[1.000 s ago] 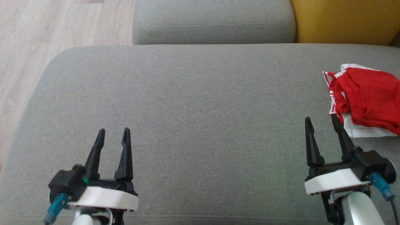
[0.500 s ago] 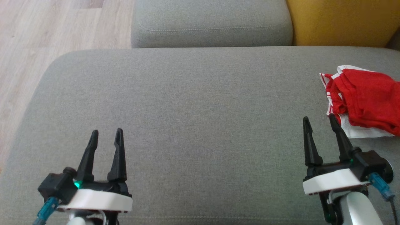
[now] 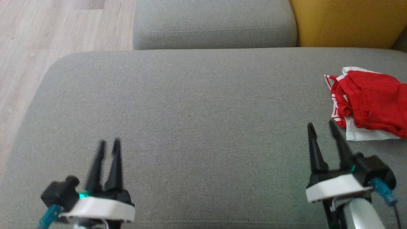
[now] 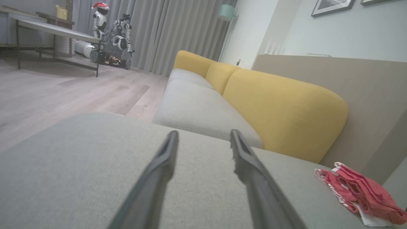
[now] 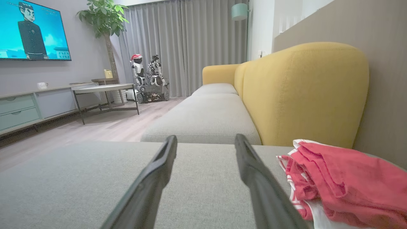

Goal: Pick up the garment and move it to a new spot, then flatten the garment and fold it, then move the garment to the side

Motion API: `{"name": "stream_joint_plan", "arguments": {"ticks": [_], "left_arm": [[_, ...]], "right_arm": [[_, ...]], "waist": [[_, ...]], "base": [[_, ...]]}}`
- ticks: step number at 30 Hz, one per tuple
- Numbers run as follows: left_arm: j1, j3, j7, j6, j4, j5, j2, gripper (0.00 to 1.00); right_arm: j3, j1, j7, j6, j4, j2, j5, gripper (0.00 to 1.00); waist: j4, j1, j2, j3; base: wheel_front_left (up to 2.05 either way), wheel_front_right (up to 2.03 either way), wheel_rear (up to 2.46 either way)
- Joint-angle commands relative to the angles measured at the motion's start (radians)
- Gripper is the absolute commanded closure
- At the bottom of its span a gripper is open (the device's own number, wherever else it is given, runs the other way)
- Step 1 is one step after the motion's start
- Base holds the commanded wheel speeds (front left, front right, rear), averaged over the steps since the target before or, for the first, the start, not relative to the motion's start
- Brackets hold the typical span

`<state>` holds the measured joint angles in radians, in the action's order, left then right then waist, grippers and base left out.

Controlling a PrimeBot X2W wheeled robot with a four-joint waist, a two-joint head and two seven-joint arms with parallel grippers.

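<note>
The garment (image 3: 372, 101), red with white trim, lies folded in a loose bundle on the grey sofa seat (image 3: 190, 105), at the seat's far right side in the head view and near the yellow backrest (image 3: 343, 22). The right claw (image 3: 321, 124) is just beside the bundle's near-left corner, its two dark fingers parted with nothing between them. The outer fingertip looks close to the white hem, though I cannot tell whether it touches. In the right wrist view the cloth sits just right of the fingers, outside the gap. The left claw (image 3: 109, 142) is well apart from the garment, over bare grey fabric at the lower left. It is blurred in the head view, but its wrist view shows the fingers apart and holding nothing. A second grey cushion (image 3: 213, 22) lies beyond the seat, with pale wood floor (image 3: 47, 28) to the left.
</note>
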<state>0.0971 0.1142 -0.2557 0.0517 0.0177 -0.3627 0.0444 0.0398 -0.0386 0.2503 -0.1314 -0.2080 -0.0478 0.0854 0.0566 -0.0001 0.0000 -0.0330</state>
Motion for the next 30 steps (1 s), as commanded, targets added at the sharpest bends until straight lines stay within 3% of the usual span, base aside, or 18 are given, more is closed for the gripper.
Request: {"name": "stream_joint_plan", "arguments": {"ticks": [1, 30], "left_arm": [[0.004, 0.001, 0.0, 0.0, 0.008, -0.001, -0.001, 1.0], [-0.03, -0.027, 0.064, 0.017, 0.077, -0.283, 0.014, 1.0]], "right_arm": [[0.0, 0.003, 0.0, 0.0, -0.007, 0.0, 0.001, 1.0], [-0.023, 0.0, -0.071, 0.0, -0.03, -0.007, 0.333, 1.0]], "waist": [[0.0, 0.0001, 0.0, 0.0], [-0.012, 0.0001, 0.0, 0.008]], "base": [[0.0, 0.0, 0.0], [0.0, 0.0, 0.0]]}}
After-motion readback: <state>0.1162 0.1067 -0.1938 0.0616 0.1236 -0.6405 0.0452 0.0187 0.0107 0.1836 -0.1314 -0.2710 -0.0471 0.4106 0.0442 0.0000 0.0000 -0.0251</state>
